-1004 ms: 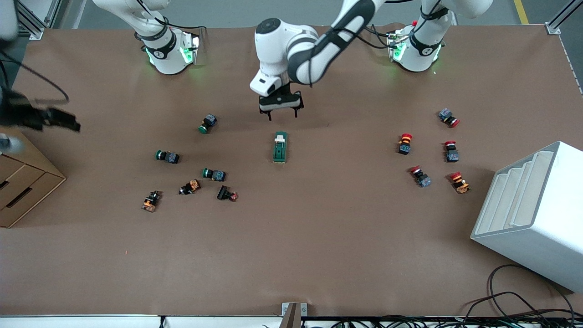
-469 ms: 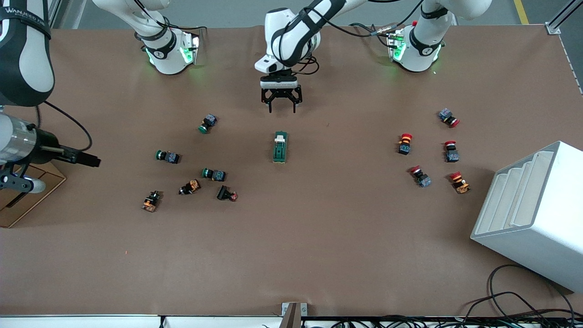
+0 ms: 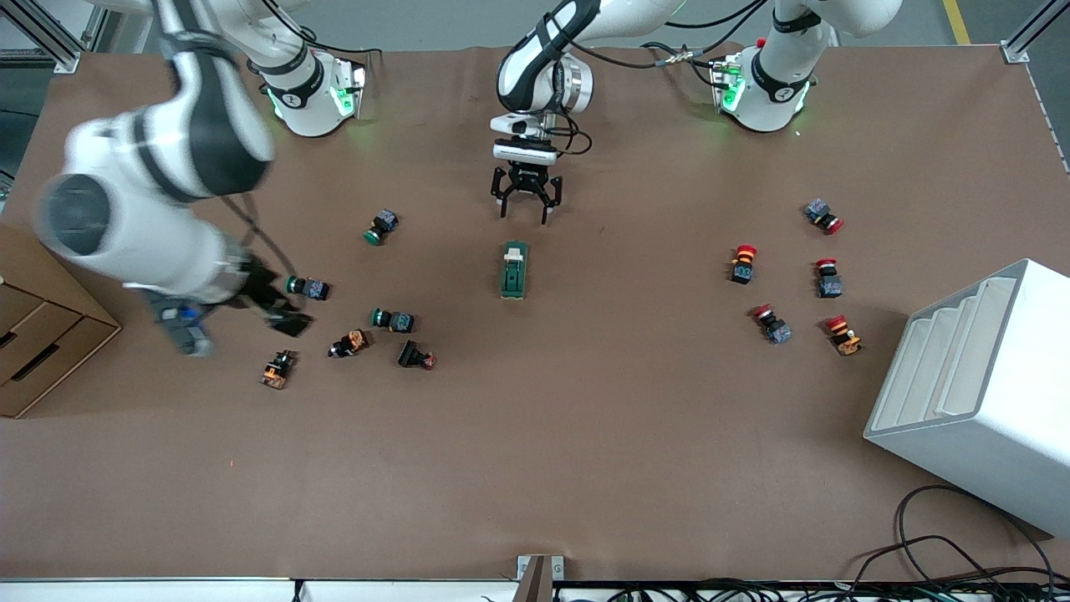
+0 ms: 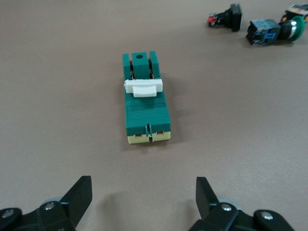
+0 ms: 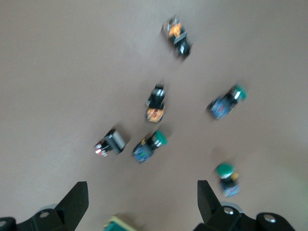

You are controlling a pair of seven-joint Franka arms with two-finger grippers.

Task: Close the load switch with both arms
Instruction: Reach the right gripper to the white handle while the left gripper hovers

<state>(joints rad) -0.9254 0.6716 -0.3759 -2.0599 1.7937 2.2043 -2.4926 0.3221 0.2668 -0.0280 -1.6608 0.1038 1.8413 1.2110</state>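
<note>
The load switch [image 3: 513, 270], a dark green oblong block with a white lever on top, lies at the middle of the table. My left gripper [image 3: 525, 211] hangs open and empty just above the table, beside the switch's end nearer the robots' bases. In the left wrist view the switch [image 4: 144, 101] lies ahead of the open gripper [image 4: 143, 192], apart from both fingers. My right gripper [image 3: 284, 311] is blurred, open and empty over the cluster of push buttons. In the right wrist view its gripper [image 5: 143, 202] is spread wide, and a corner of the switch [image 5: 117, 224] shows at the frame's edge.
Green-capped push buttons [image 3: 383, 226] [image 3: 308, 288] [image 3: 393, 319] and orange and black parts [image 3: 349, 343] lie toward the right arm's end. Red mushroom buttons [image 3: 742, 263] lie toward the left arm's end, near a white rack [image 3: 978, 385]. A cardboard drawer box [image 3: 42, 334] stands at the table's edge.
The right arm has swung in from the table's edge to over the push buttons. The left gripper has come down a little closer to the switch. The switch has not moved.
</note>
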